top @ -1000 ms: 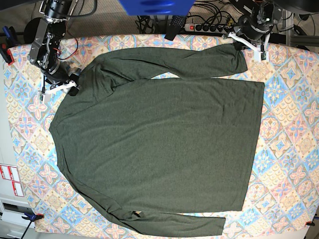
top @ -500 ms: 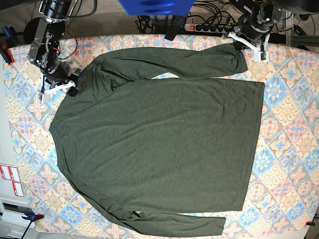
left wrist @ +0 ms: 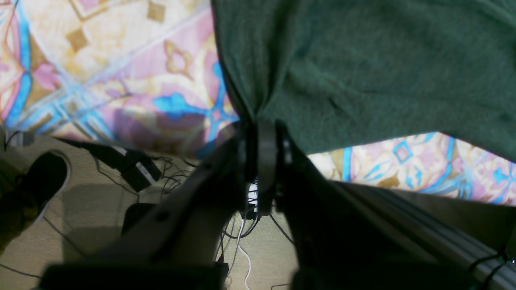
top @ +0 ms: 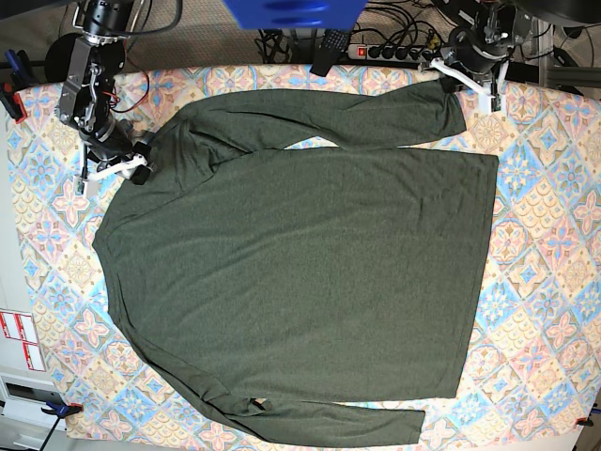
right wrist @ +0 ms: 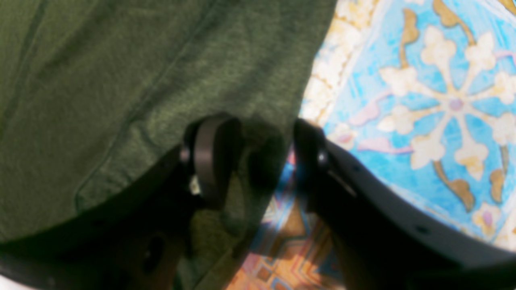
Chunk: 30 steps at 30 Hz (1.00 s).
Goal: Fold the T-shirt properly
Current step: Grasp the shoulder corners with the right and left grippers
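The dark olive-green T-shirt (top: 300, 263) lies spread flat on the patterned table (top: 549, 282), one long sleeve folded across its top edge and the other along the bottom. My left gripper (top: 458, 83) is at the upper sleeve's cuff, at the table's back right. In the left wrist view it (left wrist: 261, 125) is shut, pinching the shirt's edge (left wrist: 363, 72). My right gripper (top: 141, 162) is at the shirt's upper left edge. In the right wrist view it (right wrist: 260, 157) is open, its jaws straddling the shirt's edge (right wrist: 121, 80).
The table's back edge lies right behind my left gripper, with floor and cables (left wrist: 121, 161) below it. A power strip (top: 390, 52) and a blue object (top: 291, 11) lie beyond the back edge. Red clamps sit at the table's left side.
My right gripper has shifted slightly toward the right of the table at the shirt's edge. My left gripper and the shirt have hardly moved.
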Each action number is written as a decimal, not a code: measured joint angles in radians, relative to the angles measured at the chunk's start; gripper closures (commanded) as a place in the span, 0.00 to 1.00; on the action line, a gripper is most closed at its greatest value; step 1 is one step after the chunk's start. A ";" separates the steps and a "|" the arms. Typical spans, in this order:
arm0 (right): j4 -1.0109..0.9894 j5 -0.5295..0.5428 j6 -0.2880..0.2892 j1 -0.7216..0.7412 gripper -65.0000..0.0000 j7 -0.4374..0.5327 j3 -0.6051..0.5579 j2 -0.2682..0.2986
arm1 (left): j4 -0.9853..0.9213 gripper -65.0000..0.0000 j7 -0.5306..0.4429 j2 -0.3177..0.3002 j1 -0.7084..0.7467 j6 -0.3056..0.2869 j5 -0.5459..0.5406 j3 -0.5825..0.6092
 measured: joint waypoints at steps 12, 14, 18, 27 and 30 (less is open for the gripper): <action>-0.001 0.056 -0.012 0.001 0.59 -0.002 -0.033 0.005 | 0.000 1.00 -0.001 0.000 0.000 0.000 0.000 0.000; -0.001 0.055 -0.013 0.004 0.59 0.005 -0.055 0.005 | 0.000 1.00 0.000 0.000 0.000 0.000 0.000 0.000; -0.001 0.059 -0.006 0.009 0.61 0.009 -0.079 0.000 | 0.000 1.00 -0.001 0.000 0.000 0.000 0.000 0.000; -0.010 0.074 -0.006 0.006 1.00 -0.007 -0.076 -0.004 | 0.001 1.00 0.000 0.000 0.005 0.000 0.000 -0.024; -0.008 0.074 -0.001 0.005 1.00 -0.016 -0.063 -0.004 | 0.001 1.00 0.000 -0.014 0.008 -0.001 -0.001 -0.033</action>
